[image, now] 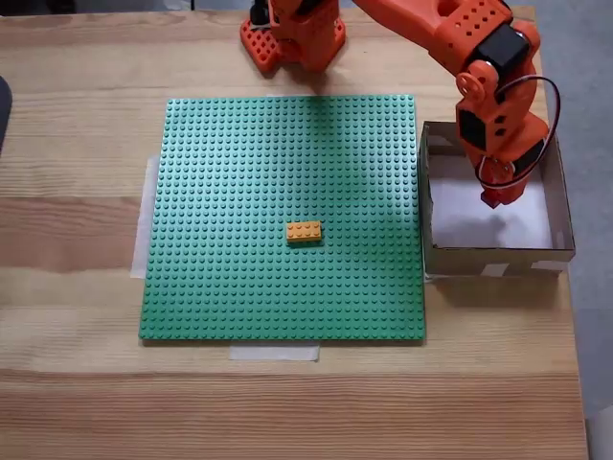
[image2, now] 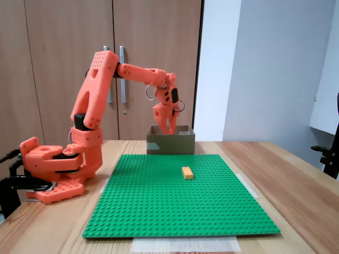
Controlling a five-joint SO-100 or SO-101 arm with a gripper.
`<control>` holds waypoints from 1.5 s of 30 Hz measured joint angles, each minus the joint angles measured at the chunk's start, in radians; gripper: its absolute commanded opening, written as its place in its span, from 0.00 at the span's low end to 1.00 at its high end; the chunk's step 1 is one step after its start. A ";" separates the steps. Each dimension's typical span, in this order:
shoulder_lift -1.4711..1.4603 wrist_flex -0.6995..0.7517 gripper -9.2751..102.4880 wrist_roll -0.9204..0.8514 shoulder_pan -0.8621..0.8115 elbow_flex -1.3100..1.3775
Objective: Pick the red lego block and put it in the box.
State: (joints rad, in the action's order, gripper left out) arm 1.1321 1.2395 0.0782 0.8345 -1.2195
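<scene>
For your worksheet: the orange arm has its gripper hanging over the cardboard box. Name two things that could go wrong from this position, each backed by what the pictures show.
1. The gripper points down inside the box; swinging sideways before lifting might catch a wall and drag the box.
2. The red lego block shows only faintly at the fingertips, so whether it landed inside is unconfirmed.
3. The orange-yellow brick on the green baseplate could be mistaken for the target.

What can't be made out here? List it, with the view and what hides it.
- The red lego block: only partly made out, at the fingertips; the gripper hangs over the box, covering part of it in a fixed view.
- Box interior: hidden by its near wall in a fixed view.
- Arm base: cut off by the top edge.
</scene>
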 measured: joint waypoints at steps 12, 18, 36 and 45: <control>-0.054 -0.095 0.07 -0.057 0.005 -0.040; -0.066 -0.132 0.07 -0.066 0.005 -0.040; -0.071 -0.149 0.17 -0.032 0.005 -0.049; -0.071 -0.166 0.22 -0.006 0.005 -0.054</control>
State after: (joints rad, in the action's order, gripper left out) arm 1.0615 1.0738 0.0721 0.8391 -1.2732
